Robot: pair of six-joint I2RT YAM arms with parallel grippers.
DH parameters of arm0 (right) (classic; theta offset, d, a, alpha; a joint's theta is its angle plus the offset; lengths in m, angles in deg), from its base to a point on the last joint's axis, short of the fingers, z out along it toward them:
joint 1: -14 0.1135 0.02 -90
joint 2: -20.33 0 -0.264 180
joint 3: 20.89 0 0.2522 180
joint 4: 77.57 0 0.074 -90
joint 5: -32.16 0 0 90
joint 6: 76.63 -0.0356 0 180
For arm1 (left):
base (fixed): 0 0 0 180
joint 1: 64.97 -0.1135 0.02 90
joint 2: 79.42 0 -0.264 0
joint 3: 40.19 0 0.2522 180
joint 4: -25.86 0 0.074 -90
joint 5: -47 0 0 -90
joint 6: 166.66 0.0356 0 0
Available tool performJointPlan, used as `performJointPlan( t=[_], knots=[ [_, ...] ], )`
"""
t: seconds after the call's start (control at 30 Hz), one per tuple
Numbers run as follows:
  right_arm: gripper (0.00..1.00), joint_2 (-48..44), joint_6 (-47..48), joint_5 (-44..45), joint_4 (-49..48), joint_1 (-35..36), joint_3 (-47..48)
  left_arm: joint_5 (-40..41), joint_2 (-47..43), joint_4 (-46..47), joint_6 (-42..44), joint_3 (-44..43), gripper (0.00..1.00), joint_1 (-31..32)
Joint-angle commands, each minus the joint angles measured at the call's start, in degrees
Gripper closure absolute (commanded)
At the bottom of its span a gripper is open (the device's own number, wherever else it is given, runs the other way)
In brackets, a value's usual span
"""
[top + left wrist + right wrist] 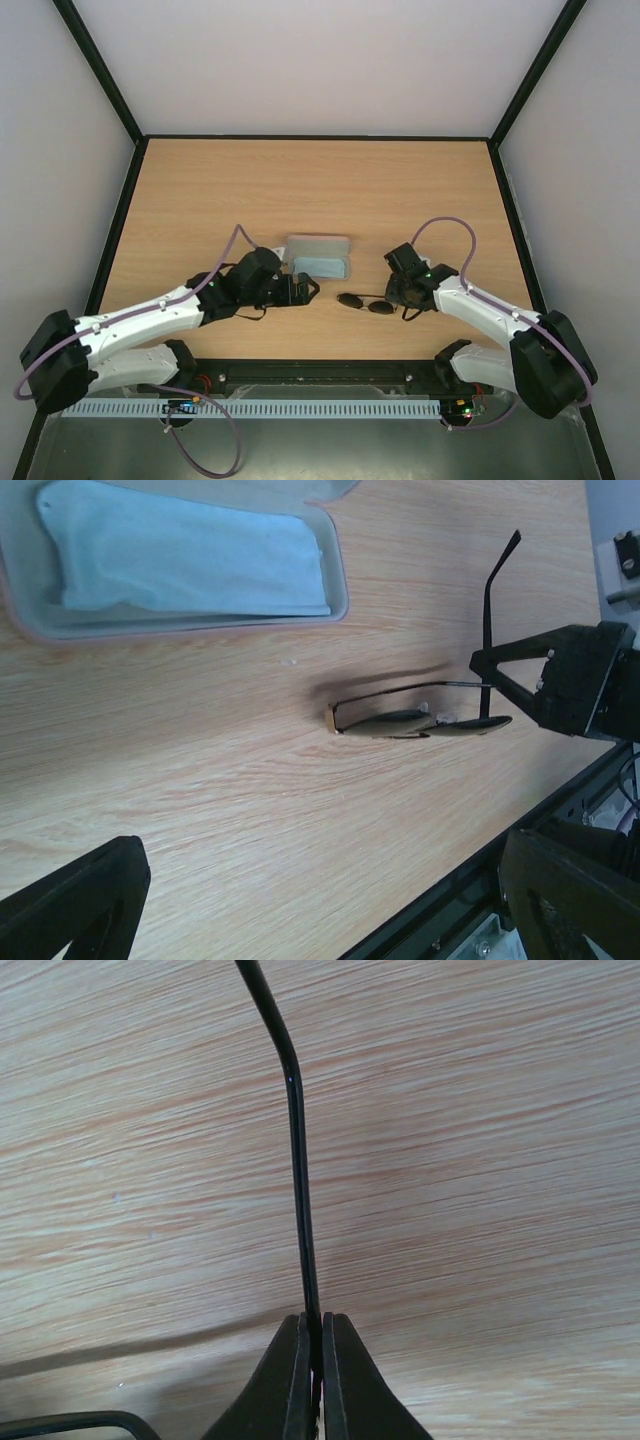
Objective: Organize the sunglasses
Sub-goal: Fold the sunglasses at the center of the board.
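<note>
A pale wooden table (320, 190) sits inside a white-walled enclosure, with two robot arms mounted at its near edge. The sunglasses (366, 303) lie near the middle of the table between the two grippers, just on the robot's side of an open case (318, 243) that has a light blue cloth (180, 560) lying in it. The right gripper (312, 1360) is fully closed, pinching one thin temple arm (298, 1160) of the sunglasses. Whether the lenses rest on the wood or sit just above it cannot be told. The left gripper (303, 290) stands wide open beside the case and holds nothing. The grip is on a very slim wire, so the glasses could probably pivot or slip out if lifted quickly. Pulling sideways might bend the hinge or drag the lenses across the wood. The cloth filling the case could also keep the glasses from seating inside.
</note>
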Motion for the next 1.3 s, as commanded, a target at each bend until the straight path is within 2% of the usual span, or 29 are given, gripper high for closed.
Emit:
performJointPlan(
  t=[0.0, 0.27, 0.53, 0.9, 1.27],
  knots=[
    [0.99, -1.74, -2.83, 2.16, 0.08, -1.77, -1.11, 2.19, 3.67, 5.57, -2.31, 0.27, 0.01, 3.04],
    [0.98, -3.07, -6.61, 6.62, 1.84, -3.16, -1.61, 3.47, 13.42, 12.25, -3.76, -0.85, 0.01, 7.2],
    [0.99, -7.19, -11.58, 7.94, 4.42, -3.58, -4.11, 3.59, 21.85, 16.55, -3.72, -2.74, 0.01, 8.02],
    [0.99, -7.65, -14.7, -0.23, 3.34, -3.53, -6.48, 3.33, 27.79, 19.68, -3.18, -3.4, 0.01, 7.38],
    [0.99, -9.36, -17.02, -4.07, 4.4, -3.3, -7.89, 2.24, 30.16, 23.7, -4.14, -0.63, 0.01, 7.54]
  ],
)
